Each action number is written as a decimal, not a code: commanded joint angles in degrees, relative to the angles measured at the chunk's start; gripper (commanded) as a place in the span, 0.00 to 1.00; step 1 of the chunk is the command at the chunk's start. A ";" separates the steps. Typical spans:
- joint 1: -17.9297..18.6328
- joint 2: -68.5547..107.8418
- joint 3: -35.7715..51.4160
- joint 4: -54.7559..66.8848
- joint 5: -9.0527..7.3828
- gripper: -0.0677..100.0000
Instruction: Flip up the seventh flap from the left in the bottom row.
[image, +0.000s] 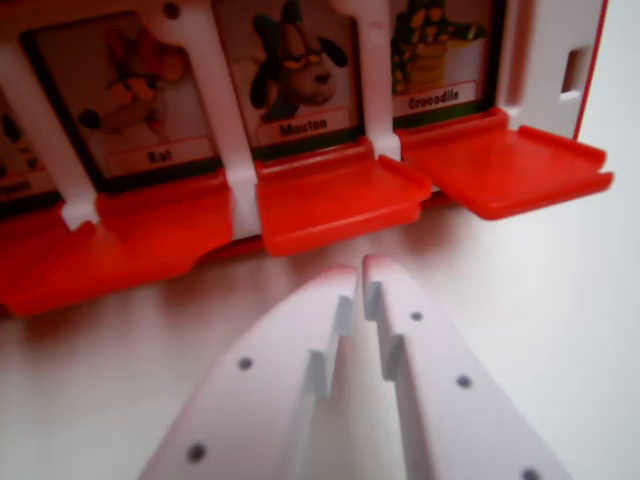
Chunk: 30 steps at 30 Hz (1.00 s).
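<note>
Right under your lens, the white gripper (360, 268) fills the foreground, its two fingers pinched almost together at the tips with only a thin slit between them, clenched on nothing. Your tips sit just short of the red flap (335, 200) lying flat beneath the "Mouton" card (300, 75), close to its front edge but not touching. To the wrist view's right, another red flap (515, 165) lies down under the "Crocodile" card (435, 50). To the wrist view's left, a third flap (110, 245) is flat below the "Rat" card (130, 95). White dividers (225, 110) separate the cards. You cannot count from here which flap is seventh.
</note>
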 joint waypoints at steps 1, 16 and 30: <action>-0.18 -0.09 -7.21 -1.14 0.00 0.00; -0.79 -4.31 -16.70 -0.35 2.99 0.00; -0.62 -0.53 -15.56 0.88 3.96 0.00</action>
